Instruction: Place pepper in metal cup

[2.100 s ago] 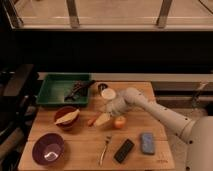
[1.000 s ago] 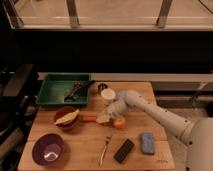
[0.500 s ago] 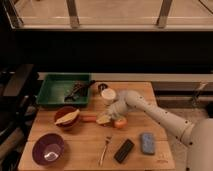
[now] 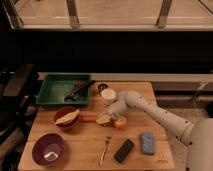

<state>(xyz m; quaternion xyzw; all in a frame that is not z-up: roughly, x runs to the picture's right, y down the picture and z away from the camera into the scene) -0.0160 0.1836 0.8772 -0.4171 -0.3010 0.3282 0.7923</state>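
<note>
Closed pincer [image 4: 104, 119] — beside pepper [image 4: 89, 118]

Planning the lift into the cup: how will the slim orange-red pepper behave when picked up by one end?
Probably stiff: the pepper lies as one long, slightly curved piece. Likely light, being slim. Held at the end where the shut gripper sits, it may pivot or droop.
</note>
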